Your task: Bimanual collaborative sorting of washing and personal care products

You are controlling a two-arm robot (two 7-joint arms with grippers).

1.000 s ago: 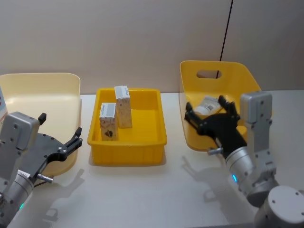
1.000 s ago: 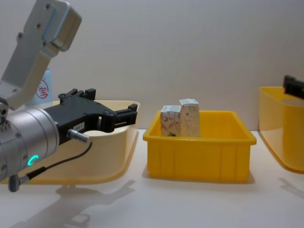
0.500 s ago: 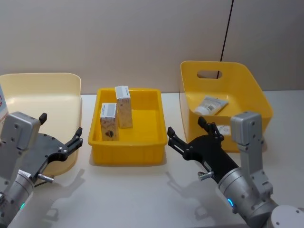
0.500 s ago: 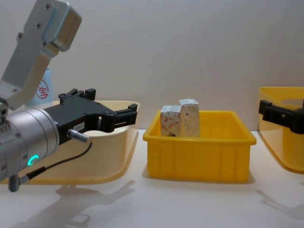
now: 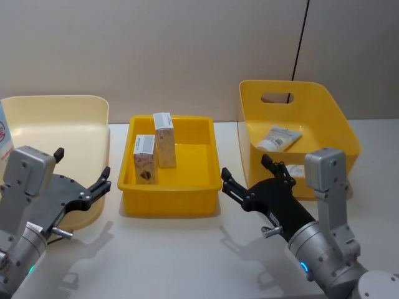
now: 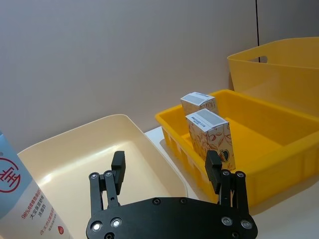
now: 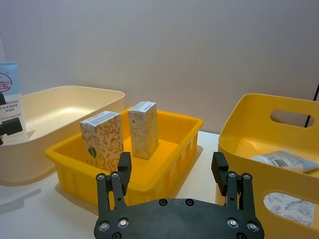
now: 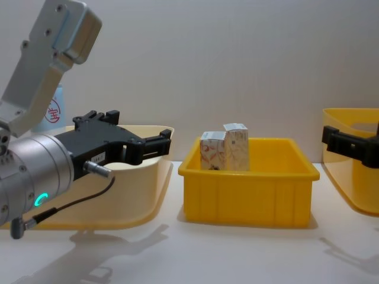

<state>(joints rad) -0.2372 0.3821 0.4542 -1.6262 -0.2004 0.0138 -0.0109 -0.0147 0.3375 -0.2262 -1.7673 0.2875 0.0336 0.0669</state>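
At far left a tall light-blue squeeze tube stands inside the pale cream bin. The left pincer hangs open and empty. Two small white swirl-print cartons stand in the middle yellow tray. The right pincer, spread and empty, hovers between tray and handled yellow bin; it seems between picks, and must next clear the tray rim.

Three bins stand in a row on the table. In the middle bin, two cartons stand upright at its left, one behind the other. A tube lies in the right bin. Another tube stands at the left bin's left side.
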